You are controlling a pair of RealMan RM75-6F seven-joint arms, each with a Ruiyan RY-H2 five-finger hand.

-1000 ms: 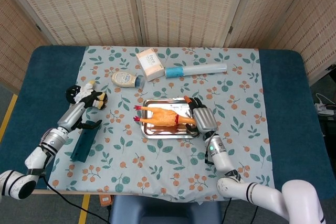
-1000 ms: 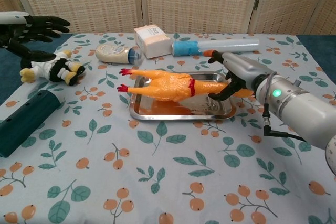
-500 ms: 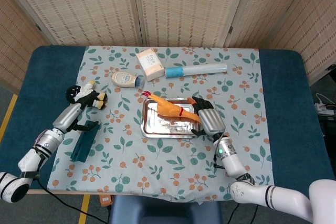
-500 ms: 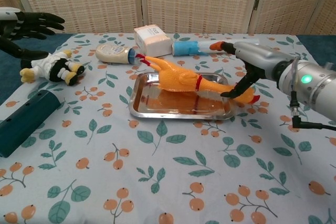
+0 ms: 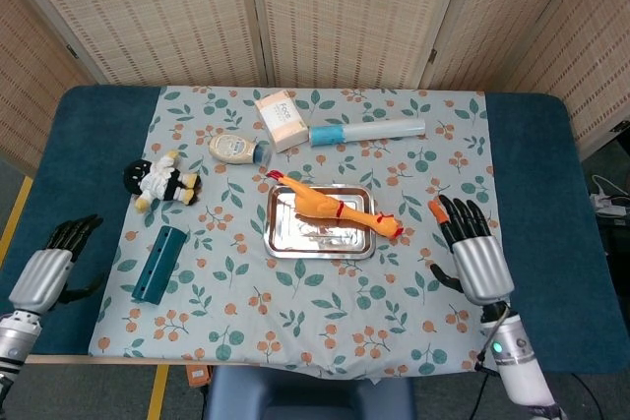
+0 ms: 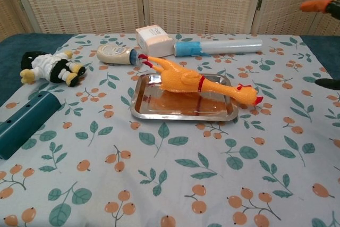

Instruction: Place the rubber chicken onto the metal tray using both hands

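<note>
Rubber chicken (image 5: 330, 206) lies diagonally across metal tray (image 5: 295, 243), head overhanging right rim. Your left hand (image 5: 44, 274) and right hand (image 5: 470, 251) both empty, fingers spread, well apart from tray. Placement looks done; next, just park arms.

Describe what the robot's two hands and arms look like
Both the left hand and the right hand have silver-grey metallic backs and black fingers. The right has one orange fingertip, and its white forearm carries a small green light.
</note>
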